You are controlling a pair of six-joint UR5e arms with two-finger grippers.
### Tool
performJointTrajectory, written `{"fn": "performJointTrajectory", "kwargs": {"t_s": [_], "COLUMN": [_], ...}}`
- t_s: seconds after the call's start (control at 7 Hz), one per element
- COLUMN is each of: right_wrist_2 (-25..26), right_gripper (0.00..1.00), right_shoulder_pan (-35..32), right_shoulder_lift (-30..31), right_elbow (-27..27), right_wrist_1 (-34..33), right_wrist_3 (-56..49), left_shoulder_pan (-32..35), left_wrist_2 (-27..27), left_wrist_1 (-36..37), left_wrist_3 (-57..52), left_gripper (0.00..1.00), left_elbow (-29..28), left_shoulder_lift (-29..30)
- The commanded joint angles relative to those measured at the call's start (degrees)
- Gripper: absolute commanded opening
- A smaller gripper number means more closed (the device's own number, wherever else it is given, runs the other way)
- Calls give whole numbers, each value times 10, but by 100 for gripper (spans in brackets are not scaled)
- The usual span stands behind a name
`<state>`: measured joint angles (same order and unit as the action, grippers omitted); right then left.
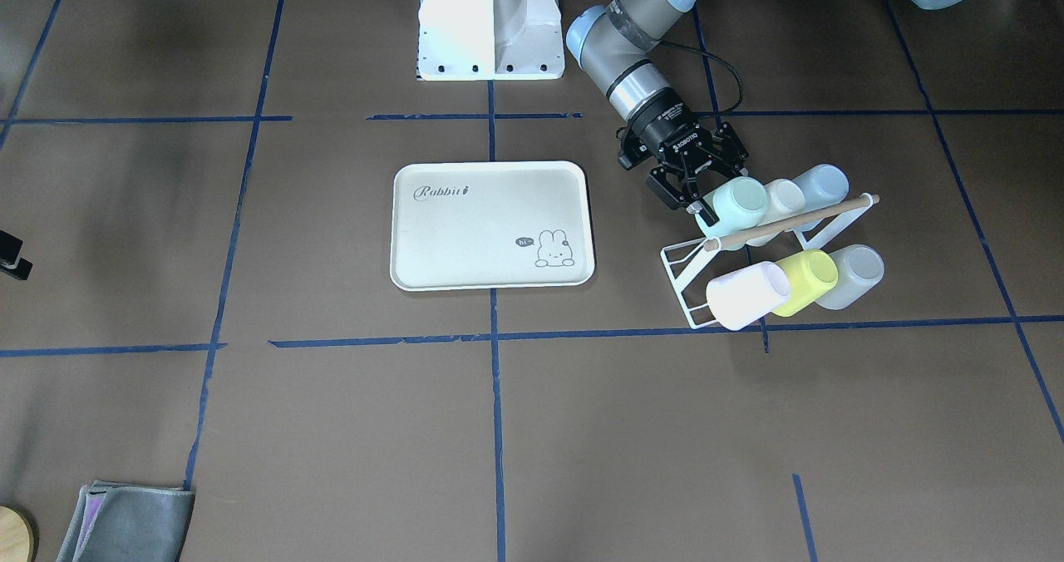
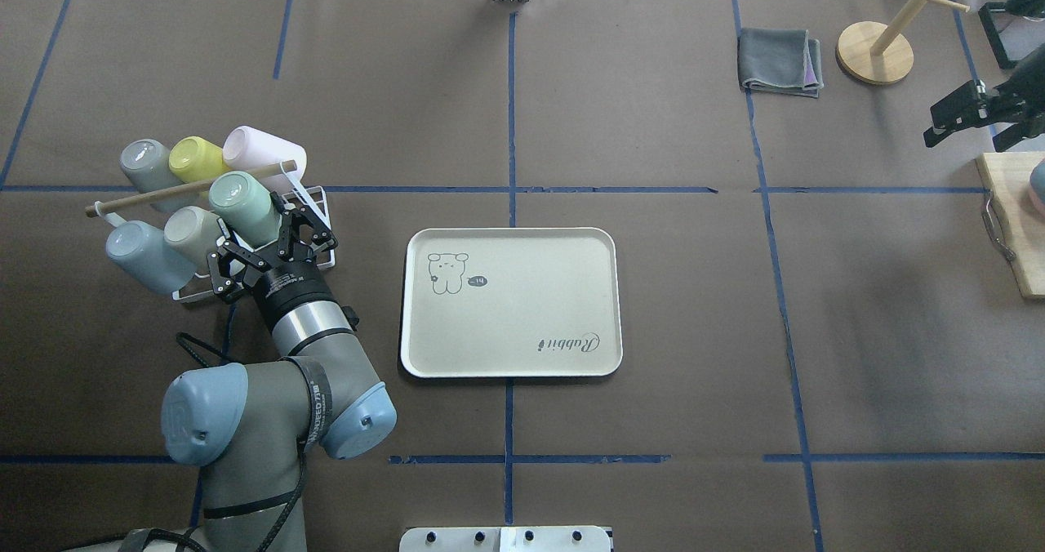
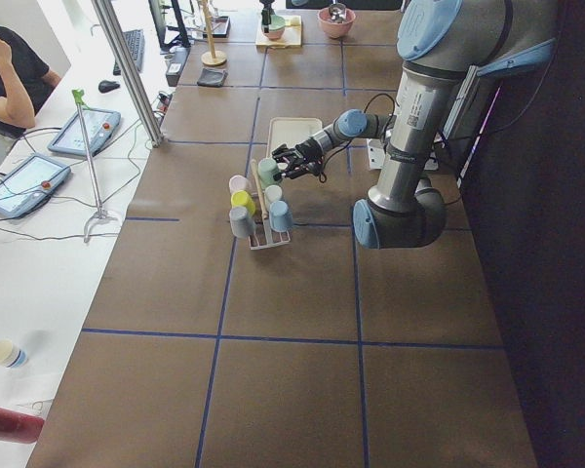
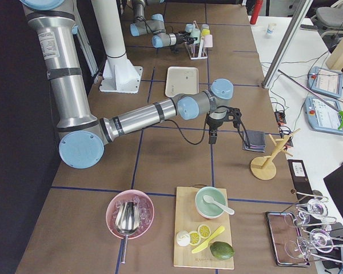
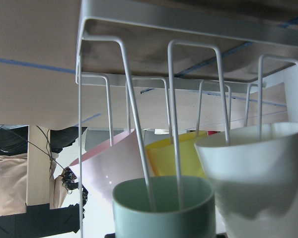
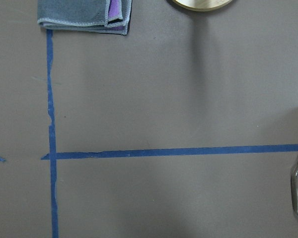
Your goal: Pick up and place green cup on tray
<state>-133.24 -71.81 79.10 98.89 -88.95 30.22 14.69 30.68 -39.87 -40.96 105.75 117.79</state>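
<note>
Green cup (image 1: pixel 740 200), smooth pale mint plastic, lies tilted on the white wire rack (image 1: pixel 677 267), mouth toward me; my left gripper (image 2: pixel 265 238) is at it, fingers either side of its rim, contact unclear; only the wrist view shows two prongs (image 5: pixel 174 148) inside it; cream tray (image 1: pixel 490 275) sits apart.

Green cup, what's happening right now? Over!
Left gripper at green cup, fingers either side, contact unclear. Cup on rack prongs, unclear if being lifted off. Wooden rod crosses close by. Right gripper open, far off.
</note>
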Motion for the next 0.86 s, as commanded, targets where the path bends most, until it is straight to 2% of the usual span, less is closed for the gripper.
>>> {"fn": "performJointTrajectory", "kwargs": {"t_s": [0.0,0.43,0.57,0.71], "right_wrist_2": [0,0,0,0], "right_gripper": [100,100,100,100], "right_shoulder_pan": [0,0,0,0], "right_shoulder_lift": [0,0,0,0], "right_elbow": [-1,-2,-2,-3], "right_wrist_1": [0,0,0,0], "right_wrist_3": [0,0,1,1], "left_shoulder_pan": [1,1,2,1], "left_wrist_2": [0,-1,-1,-1], "left_wrist_1": [6,7,17,56], "left_wrist_3": [0,0,0,1], "left_gripper": [43,43,43,43], "left_elbow": [7,23,35,71], "left_shoulder_lift": [0,-5,-5,-5]}}
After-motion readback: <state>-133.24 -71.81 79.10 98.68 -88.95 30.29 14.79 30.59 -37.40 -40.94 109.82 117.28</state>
